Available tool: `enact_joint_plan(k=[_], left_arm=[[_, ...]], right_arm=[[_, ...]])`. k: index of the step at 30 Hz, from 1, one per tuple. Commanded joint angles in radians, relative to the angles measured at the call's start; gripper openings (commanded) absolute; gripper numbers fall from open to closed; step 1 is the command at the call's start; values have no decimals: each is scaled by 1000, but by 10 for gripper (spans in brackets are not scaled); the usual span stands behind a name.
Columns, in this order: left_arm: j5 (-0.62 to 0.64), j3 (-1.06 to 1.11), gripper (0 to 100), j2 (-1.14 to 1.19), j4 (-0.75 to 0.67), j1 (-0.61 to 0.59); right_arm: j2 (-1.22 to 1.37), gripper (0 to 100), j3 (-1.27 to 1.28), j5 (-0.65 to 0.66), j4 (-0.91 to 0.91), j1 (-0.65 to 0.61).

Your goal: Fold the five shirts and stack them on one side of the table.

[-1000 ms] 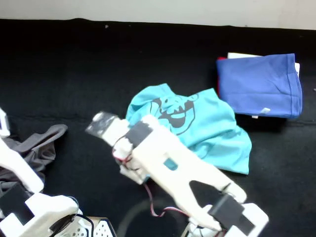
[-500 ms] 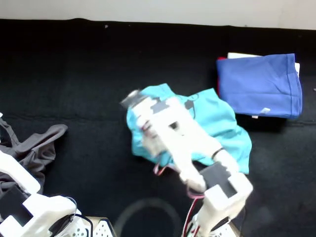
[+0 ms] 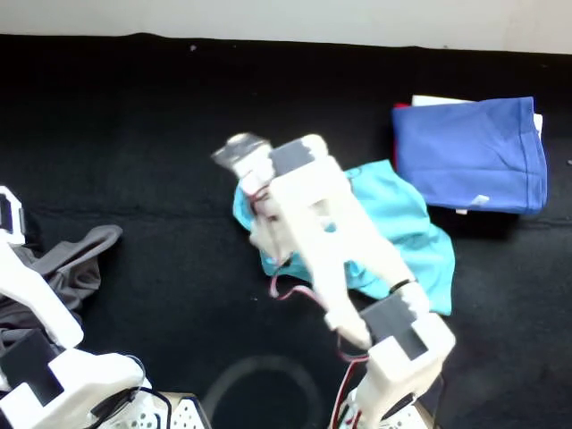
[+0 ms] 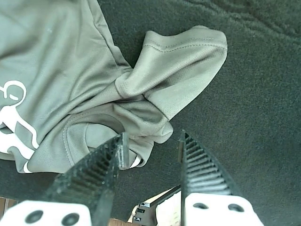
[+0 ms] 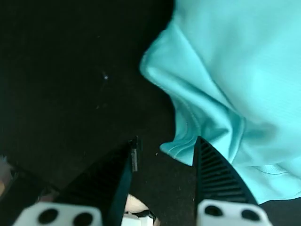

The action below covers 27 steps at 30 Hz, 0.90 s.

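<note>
Covering the whole scene was the black-clothed table (image 3: 134,134), and across its middle stretched the white right arm (image 3: 331,232), the biggest thing on it. Beneath that arm lay the turquoise shirt (image 3: 402,223), crumpled and unfolded near the table's centre, one side of it hidden by the arm. Just beside it, toward the far right corner, sat the folded blue shirt (image 3: 469,152), topping a stack with a red edge (image 3: 396,112) and a white edge (image 3: 438,100) peeking out below. Over at the left edge the grey shirt (image 3: 71,268) lay rumpled, well apart from the stack, with the left arm (image 3: 36,313) rising beside it. The right gripper (image 5: 165,146) hung over the turquoise shirt's (image 5: 225,61) left border, its jaws apart and gripping nothing; from the wrist, a hemmed fold of the fabric showed in the gap between them. The left gripper (image 4: 153,139) hovered over the grey shirt (image 4: 61,70), jaws likewise apart, a bunched sleeve and hem lying under the gap.
</note>
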Motion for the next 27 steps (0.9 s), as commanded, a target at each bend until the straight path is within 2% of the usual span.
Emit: enact_joint_plan(k=[1,6,11,15,19,27], left_arm=[[-6,-5,181,-41,-11,19],[-8,-5,181,-41,-11,19],[-8,-5,181,-41,-34,27],[-8,-5,181,-41,-54,31],[-8,-5,181,-41,-58,31],[-8,-4,181,-41,-58,54]], right_arm=[[-2,180,31,54,30,-28],[21,180,205,75,-12,15],[30,180,219,71,-127,119],[36,181,225,71,-182,145],[51,181,213,71,-170,182],[-53,181,214,72,-21,191]])
